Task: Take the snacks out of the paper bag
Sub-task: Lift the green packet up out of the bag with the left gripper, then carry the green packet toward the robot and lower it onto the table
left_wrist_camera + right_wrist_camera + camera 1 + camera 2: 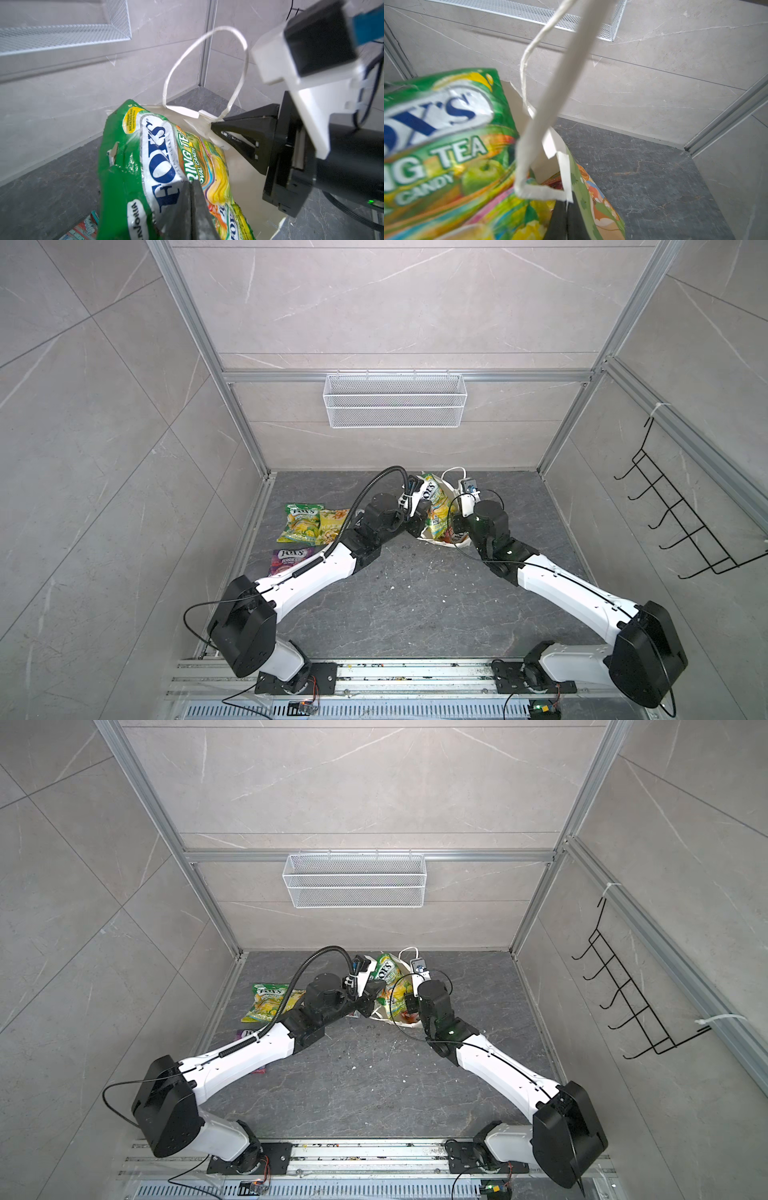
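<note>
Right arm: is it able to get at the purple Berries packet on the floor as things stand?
Probably not. The right gripper is shut on the paper bag at its rim, and the left arm lies across the way, its forearm above part of the purple Berries packet.

The dark grey, stone-veined tabletop fills the lower middle of both top views. At its left side a green-yellow packet lies flat, touching a yellow packet on its right. Just below them lies a purple packet, partly hidden. Near the upper centre the paper bag rests on the surface. Pale specks dot the middle.
</note>
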Controlling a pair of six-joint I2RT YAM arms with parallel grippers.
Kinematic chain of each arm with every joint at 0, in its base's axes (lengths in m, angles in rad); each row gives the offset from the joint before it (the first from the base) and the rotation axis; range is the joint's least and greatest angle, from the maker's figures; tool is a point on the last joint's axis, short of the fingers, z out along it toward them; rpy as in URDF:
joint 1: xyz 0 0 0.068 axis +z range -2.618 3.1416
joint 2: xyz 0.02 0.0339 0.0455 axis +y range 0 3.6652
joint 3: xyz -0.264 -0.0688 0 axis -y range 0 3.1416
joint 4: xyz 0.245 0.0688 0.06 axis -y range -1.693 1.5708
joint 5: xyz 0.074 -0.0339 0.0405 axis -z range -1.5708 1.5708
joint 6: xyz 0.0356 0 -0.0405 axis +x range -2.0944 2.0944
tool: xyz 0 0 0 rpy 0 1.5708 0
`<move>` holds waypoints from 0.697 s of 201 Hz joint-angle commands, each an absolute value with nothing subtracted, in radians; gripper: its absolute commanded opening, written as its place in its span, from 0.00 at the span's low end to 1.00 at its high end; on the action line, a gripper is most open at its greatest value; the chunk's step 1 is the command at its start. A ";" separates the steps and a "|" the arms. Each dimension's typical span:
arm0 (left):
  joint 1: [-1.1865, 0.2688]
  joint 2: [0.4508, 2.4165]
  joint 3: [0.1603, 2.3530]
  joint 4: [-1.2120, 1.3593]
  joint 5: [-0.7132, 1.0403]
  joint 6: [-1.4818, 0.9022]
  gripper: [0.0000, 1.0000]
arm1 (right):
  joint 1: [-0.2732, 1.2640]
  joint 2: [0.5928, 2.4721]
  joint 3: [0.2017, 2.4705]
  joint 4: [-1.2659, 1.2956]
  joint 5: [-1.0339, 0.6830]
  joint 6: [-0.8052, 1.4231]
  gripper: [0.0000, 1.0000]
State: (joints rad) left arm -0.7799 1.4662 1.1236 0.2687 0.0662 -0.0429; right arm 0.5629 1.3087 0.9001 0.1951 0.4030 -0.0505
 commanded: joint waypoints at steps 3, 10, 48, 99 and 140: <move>-0.778 1.375 1.137 0.342 0.047 -0.004 0.00 | 0.554 1.284 0.918 0.171 0.428 -0.029 0.00; -0.778 1.364 1.134 0.341 0.044 -0.001 0.00 | 0.551 1.281 0.915 0.173 0.426 -0.031 0.00; -0.778 1.287 1.129 0.263 -0.035 0.023 0.00 | 0.539 1.269 0.912 0.163 0.414 -0.025 0.00; -0.752 1.166 1.112 0.067 -0.227 0.022 0.00 | 0.526 1.259 0.912 0.152 0.390 -0.029 0.00; -0.662 1.095 1.025 -0.147 -0.320 -0.193 0.00 | 0.524 1.243 0.909 0.143 0.359 -0.035 0.00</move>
